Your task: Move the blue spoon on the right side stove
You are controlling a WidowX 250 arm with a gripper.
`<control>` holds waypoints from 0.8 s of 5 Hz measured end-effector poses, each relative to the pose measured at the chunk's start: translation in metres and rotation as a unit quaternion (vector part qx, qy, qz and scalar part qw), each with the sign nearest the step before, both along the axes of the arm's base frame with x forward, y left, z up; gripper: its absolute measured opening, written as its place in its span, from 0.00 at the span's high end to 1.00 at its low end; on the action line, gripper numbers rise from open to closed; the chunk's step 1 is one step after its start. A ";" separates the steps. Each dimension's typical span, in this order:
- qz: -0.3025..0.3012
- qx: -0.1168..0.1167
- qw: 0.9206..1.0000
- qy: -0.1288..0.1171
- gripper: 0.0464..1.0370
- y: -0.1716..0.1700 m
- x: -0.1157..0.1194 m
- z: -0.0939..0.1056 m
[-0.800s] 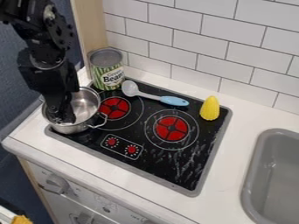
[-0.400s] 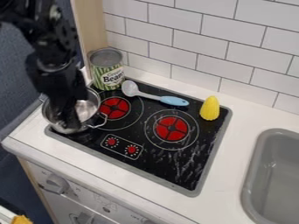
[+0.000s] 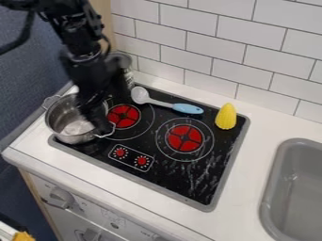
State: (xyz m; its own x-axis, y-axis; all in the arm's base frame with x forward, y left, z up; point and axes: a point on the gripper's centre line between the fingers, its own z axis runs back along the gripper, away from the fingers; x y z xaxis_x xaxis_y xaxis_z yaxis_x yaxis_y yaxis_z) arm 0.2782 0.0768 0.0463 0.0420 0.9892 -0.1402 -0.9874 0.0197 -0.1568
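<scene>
The gripper [image 3: 99,123] hangs over the right rim of the metal pot at the stove's left side, left of the spoon and apart from it. The blue spoon [image 3: 187,108] lies across the back of the black stove [image 3: 213,162], its grey-white bowl end to the left behind the left burner and its blue handle pointing right. The stove's right burner [image 3: 184,138] is bare red and black, in front of the spoon's handle.
The metal pot [image 3: 58,116] stands at the stove's left edge. Partly behind the arm is a can [image 3: 129,77] at the back left. A yellow corn-shaped piece [image 3: 226,117] stands upright at the back right corner. Further right is a grey sink [image 3: 273,188].
The arm and gripper have moved right, from over the pot's middle to its right rim. The arm now covers much of the can. Spoon, pot and corn piece have stayed put.
</scene>
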 end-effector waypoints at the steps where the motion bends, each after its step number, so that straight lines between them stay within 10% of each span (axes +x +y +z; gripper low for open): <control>1: -0.089 -0.019 0.996 0.008 0.04 -0.011 0.018 -0.003; 4: -0.123 0.023 0.992 0.010 0.04 -0.045 0.070 -0.021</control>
State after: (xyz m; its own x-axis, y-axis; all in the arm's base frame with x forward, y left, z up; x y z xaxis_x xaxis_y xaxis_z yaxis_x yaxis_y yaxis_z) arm 0.3483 0.0318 0.0254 0.2814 0.9545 -0.0983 -0.9545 0.2679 -0.1308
